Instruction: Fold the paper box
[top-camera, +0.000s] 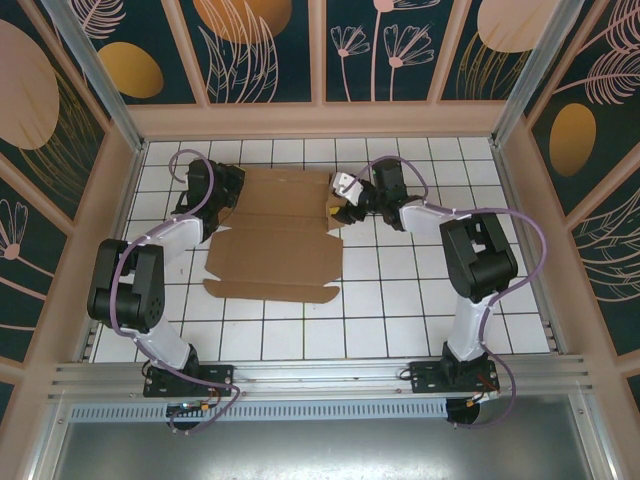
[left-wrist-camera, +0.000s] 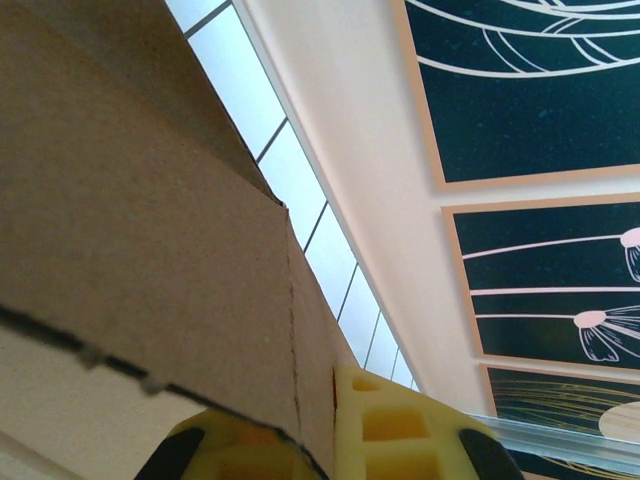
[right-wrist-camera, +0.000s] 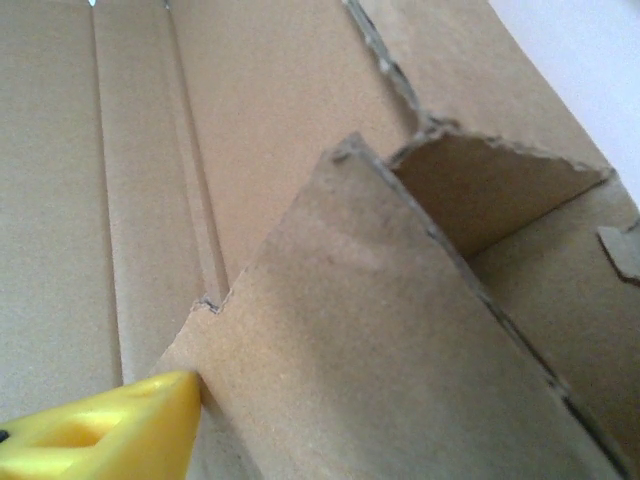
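Note:
The paper box is a brown die-cut cardboard sheet, mostly flat on the white tiles between the arms. My left gripper sits at its far left edge. In the left wrist view its yellow fingers are shut on a raised cardboard flap. My right gripper is at the sheet's far right edge. In the right wrist view one yellow finger stands far to the left, beside an upright flap. That flap hides the other finger, and the jaws stand apart.
The tiled table is ringed by a low peach ledge and patterned walls close behind the sheet. Metal posts stand at the far corners. An aluminium rail carries both arm bases at the near edge.

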